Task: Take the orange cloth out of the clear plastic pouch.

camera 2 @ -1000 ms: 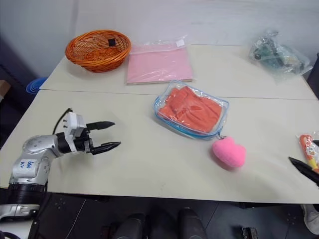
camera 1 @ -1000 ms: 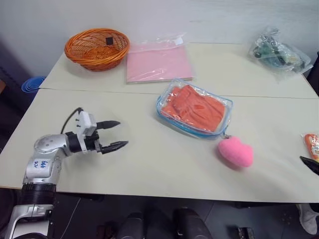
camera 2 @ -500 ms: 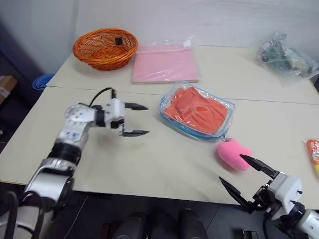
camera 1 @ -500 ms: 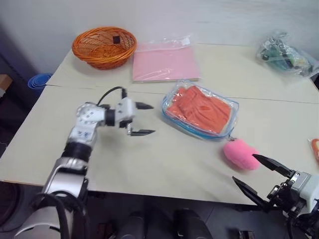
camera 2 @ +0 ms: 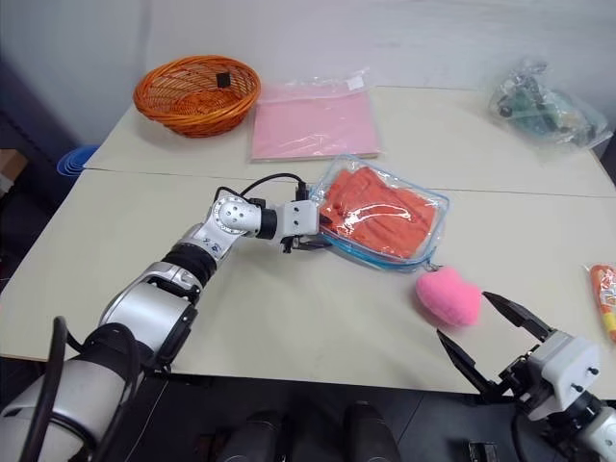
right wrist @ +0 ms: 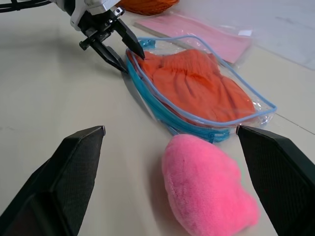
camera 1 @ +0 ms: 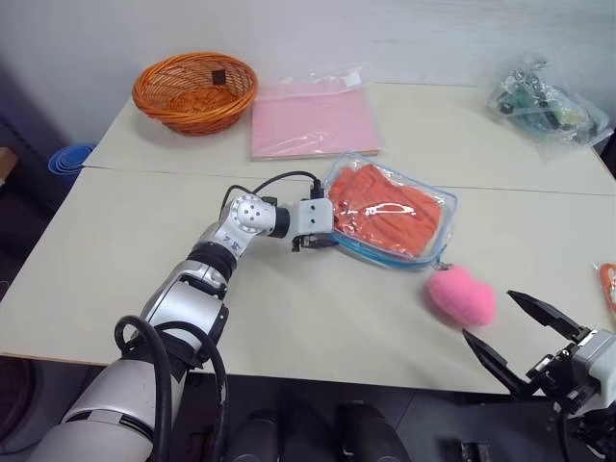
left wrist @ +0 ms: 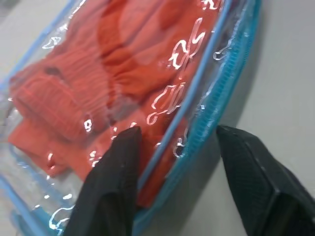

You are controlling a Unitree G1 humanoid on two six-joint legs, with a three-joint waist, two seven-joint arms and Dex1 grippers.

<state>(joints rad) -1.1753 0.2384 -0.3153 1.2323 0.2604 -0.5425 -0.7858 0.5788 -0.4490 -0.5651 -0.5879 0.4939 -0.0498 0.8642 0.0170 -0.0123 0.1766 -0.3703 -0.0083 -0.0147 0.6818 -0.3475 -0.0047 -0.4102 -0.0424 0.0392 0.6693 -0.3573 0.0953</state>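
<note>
The clear plastic pouch [camera 1: 445, 206] with light blue edging lies flat at mid-table, and the wrinkly orange cloth [camera 1: 385, 207] is inside it. A fluffy pink pom-pom [camera 1: 460, 296] hangs from its zipper on the near right. My left gripper [camera 1: 322, 239] is at the pouch's left end. Its fingers [left wrist: 113, 182] are partly apart and straddle the blue edge [left wrist: 197, 132], one over the pouch and one beside it on the table. My right gripper [camera 2: 464, 316] hovers open near the table's front edge, just short of the pom-pom, with nothing in it.
An orange wicker basket [camera 1: 194, 89] stands at the back left, with a flat pink sheet packet [camera 1: 310, 120] beside it. A clear bag of green and dark parts [camera 1: 544, 104] lies at the back right. An orange packet [camera 2: 603, 298] sits at the right edge.
My left arm swung right and forward from the table's left side to the pouch's end, and its fingers narrowed. The right gripper came into view at the front right.
</note>
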